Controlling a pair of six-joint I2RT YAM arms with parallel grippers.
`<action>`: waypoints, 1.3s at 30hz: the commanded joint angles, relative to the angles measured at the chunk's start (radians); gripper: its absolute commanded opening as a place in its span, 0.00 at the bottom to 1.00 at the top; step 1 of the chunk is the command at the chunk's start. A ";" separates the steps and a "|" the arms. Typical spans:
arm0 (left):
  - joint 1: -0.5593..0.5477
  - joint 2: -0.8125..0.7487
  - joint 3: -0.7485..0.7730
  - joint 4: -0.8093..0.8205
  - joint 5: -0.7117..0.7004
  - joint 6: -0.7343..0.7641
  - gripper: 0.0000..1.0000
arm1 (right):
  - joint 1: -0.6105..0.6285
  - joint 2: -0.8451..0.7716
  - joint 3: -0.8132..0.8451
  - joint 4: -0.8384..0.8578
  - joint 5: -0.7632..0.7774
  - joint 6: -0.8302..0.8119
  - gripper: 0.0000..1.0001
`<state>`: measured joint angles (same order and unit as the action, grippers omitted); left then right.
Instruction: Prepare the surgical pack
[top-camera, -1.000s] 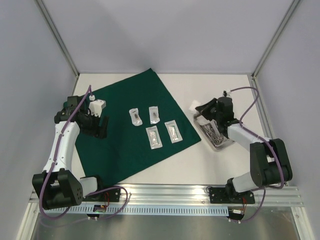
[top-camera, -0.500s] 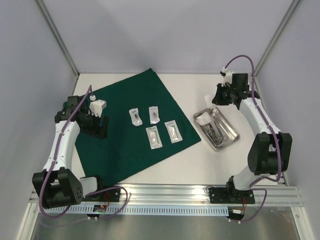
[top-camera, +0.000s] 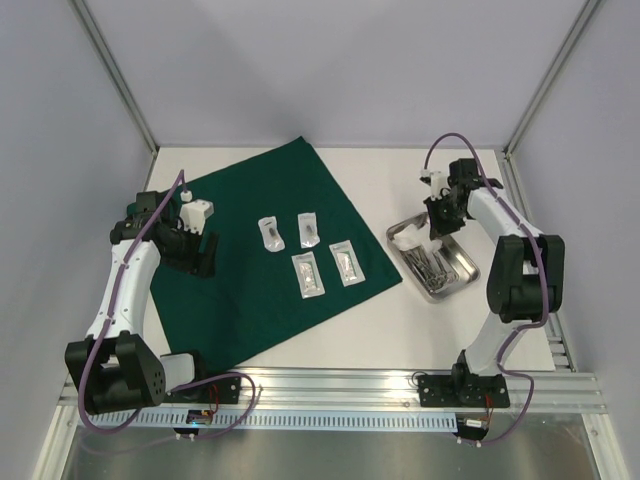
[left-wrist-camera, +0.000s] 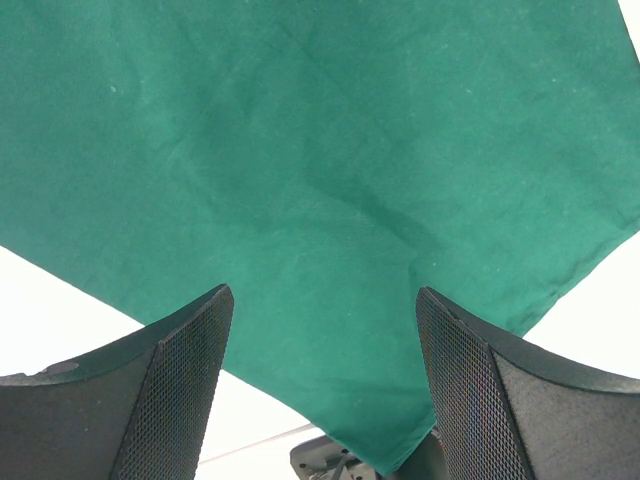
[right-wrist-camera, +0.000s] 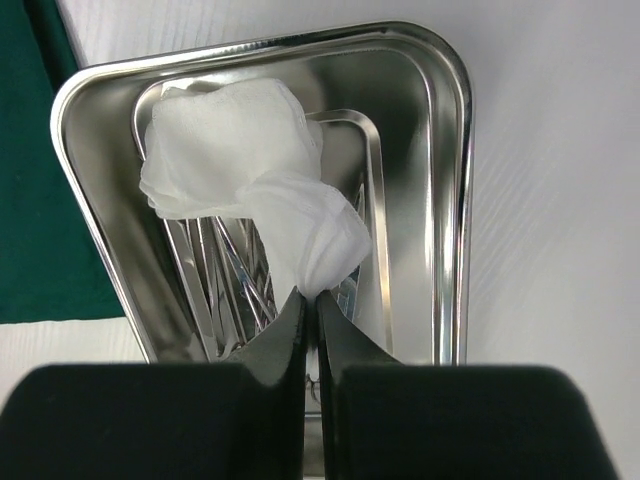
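Observation:
The dark green cloth (top-camera: 270, 250) lies flat on the table with several clear pouches (top-camera: 307, 274) on it. My left gripper (top-camera: 195, 255) hovers open over the cloth's left part. In the left wrist view its fingers (left-wrist-camera: 180, 380) frame the cloth (left-wrist-camera: 300, 150) near an edge, with nothing between them (left-wrist-camera: 322, 310). The steel tray (top-camera: 462, 270) sits to the right of the cloth and holds metal instruments (right-wrist-camera: 225, 280). My right gripper (right-wrist-camera: 310, 297) is shut on a corner of the white gauze (right-wrist-camera: 240, 170), which drapes over the instruments in the tray (right-wrist-camera: 440, 150).
Metal frame posts (top-camera: 120, 90) rise at the back corners, and a rail (top-camera: 400, 385) runs along the near edge by the arm bases. Bare white table (top-camera: 400, 170) lies behind the tray and between the cloth and the rail.
My right arm moved a little to the right and down and stands at the tray's far edge. The gauze still lies in the tray's far-left corner. The left arm stayed still.

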<state>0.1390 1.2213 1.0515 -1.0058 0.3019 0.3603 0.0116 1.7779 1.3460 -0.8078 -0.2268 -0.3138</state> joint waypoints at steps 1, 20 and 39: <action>0.001 0.004 0.021 -0.002 0.016 -0.006 0.82 | -0.001 0.038 0.051 0.009 0.032 -0.051 0.00; 0.001 0.023 0.031 -0.008 0.009 -0.014 0.82 | -0.068 0.101 0.105 0.081 -0.091 -0.015 0.00; 0.001 0.026 0.027 -0.007 0.009 -0.014 0.82 | -0.055 0.169 0.119 0.136 -0.010 0.018 0.33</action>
<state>0.1390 1.2457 1.0519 -1.0122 0.3016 0.3538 -0.0532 1.9583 1.4357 -0.7086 -0.2966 -0.2966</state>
